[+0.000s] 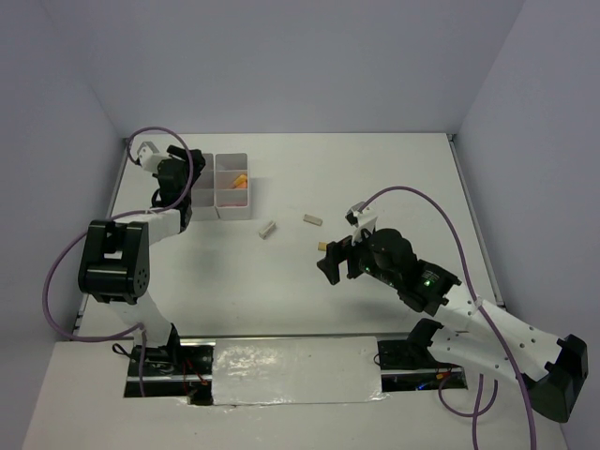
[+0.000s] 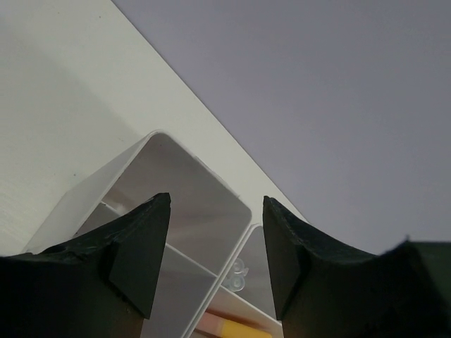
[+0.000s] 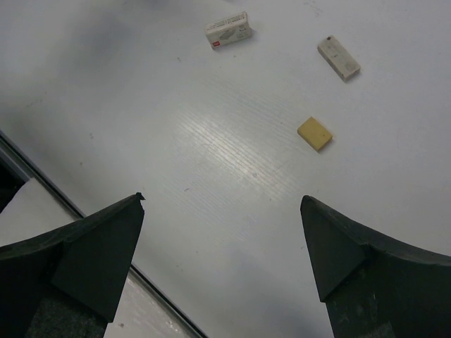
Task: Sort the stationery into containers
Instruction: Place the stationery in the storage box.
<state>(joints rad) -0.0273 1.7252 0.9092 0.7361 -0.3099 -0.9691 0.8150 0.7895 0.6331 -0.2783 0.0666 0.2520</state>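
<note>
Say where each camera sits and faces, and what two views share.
Top: high behind the bases, facing down at the table; left arm, right arm show.
Left wrist: on the left arm, facing the box past its claw.
Right wrist: on the right arm, facing three blocks past its claw.
Shared: top shows those blocks.

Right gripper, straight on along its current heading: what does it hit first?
Open right gripper probably lands on bare table, the small yellow block just off its line; depth unclear.

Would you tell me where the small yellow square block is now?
In the right wrist view, the small yellow square block lies right of centre on the table, beyond the right pincer, before two pale rectangular blocks.
</note>
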